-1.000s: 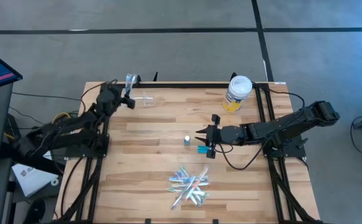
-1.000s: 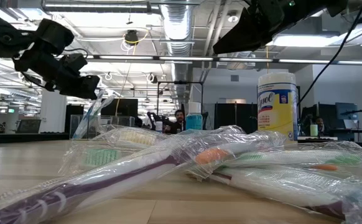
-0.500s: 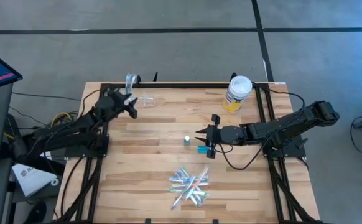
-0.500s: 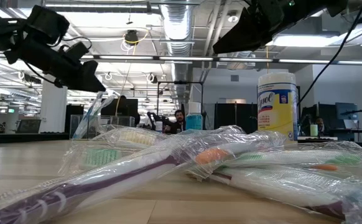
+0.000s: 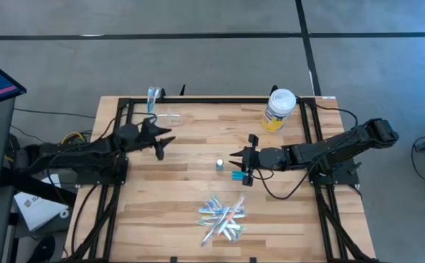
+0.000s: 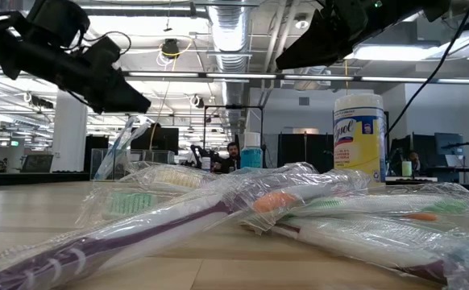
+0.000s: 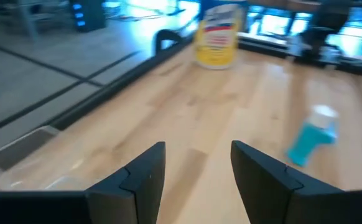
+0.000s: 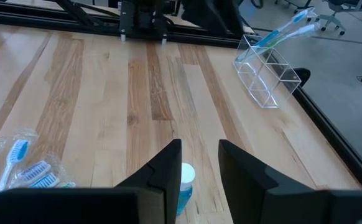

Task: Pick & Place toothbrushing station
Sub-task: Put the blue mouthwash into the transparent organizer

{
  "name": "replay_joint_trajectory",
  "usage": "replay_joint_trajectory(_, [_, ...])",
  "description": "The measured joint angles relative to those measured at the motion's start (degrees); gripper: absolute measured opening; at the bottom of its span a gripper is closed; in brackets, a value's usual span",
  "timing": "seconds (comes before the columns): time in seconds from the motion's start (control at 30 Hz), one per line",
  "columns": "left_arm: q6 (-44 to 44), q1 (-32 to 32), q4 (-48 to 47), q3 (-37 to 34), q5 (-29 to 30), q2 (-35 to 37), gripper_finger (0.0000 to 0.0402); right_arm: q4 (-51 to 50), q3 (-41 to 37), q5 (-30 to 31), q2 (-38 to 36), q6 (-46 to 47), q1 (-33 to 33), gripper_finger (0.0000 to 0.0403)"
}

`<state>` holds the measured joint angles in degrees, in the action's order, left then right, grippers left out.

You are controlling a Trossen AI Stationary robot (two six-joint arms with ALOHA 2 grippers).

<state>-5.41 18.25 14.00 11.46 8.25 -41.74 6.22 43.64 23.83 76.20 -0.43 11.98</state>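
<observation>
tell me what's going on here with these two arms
A two-armed robot is setting up a toothbrushing station on a wooden table. The left gripper hangs open and empty near the clear holder, which has two toothbrushes standing in it. The right gripper, also open, waits above the small blue bottle. A pile of wrapped toothbrushes lies untouched at the front edge.

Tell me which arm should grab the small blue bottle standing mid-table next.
Right, I'd judge. The right hand hovers open right beside the small blue bottle, which sits just ahead of its fingers in the right wrist view. The left hand is open too but farther off, nearer the clear holder.
</observation>
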Motion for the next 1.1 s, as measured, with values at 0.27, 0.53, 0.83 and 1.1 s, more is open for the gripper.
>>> replay_joint_trajectory(0.27, [0.46,-8.92,5.42,0.0,-0.11,0.0,0.0177,0.02,0.0,0.0,0.0,0.0,0.01,0.0097])
replay_joint_trajectory(0.53, [0.59,-15.05,9.55,0.0,-0.02,-1.51,0.0177,0.04,0.0,0.0,0.0,0.0,0.01,0.0097])
replay_joint_trajectory(0.83, [0.62,-18.13,21.34,0.04,0.09,-12.04,0.0177,0.13,0.0,0.0,-0.02,-0.02,0.01,0.0097])
replay_joint_trajectory(1.1, [0.44,-18.69,32.34,0.04,0.07,-22.35,0.0177,0.13,0.0,0.0,-0.01,-0.05,0.01,0.0097])
